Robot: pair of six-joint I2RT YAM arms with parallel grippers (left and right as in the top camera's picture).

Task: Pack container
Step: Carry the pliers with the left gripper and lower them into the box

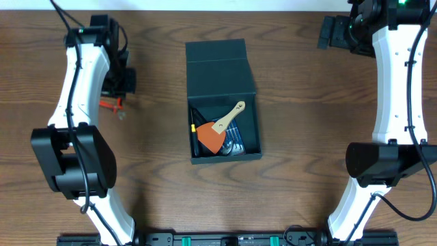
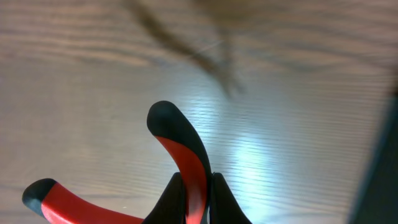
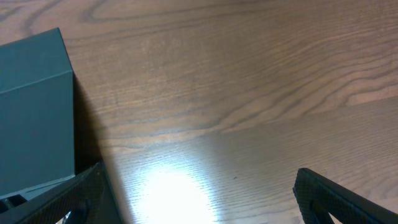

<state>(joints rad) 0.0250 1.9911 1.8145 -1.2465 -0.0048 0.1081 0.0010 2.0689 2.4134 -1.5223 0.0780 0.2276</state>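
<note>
The left claw [image 2: 198, 198] is clenching a red-and-black tool handle [image 2: 183, 149] at the left of the counter [image 1: 307, 150]. The right claw [image 3: 199, 202] is hanging wide open. The container [image 1: 225, 156] is sitting mid-counter, lid [image 1: 217, 65] flipped back, holding an orange scraper [image 1: 216, 134].

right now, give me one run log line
left gripper: shut on red-handled pliers | right gripper: open, empty | container: lid open, tools inside

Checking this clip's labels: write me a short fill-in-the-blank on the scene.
The left fingers are shut on a ___-handled tool. The lid of the box is ___. The wooden-handled scraper lies ___ the box. The right fingers hold ___.
Missing: red; open; inside; nothing.
</note>
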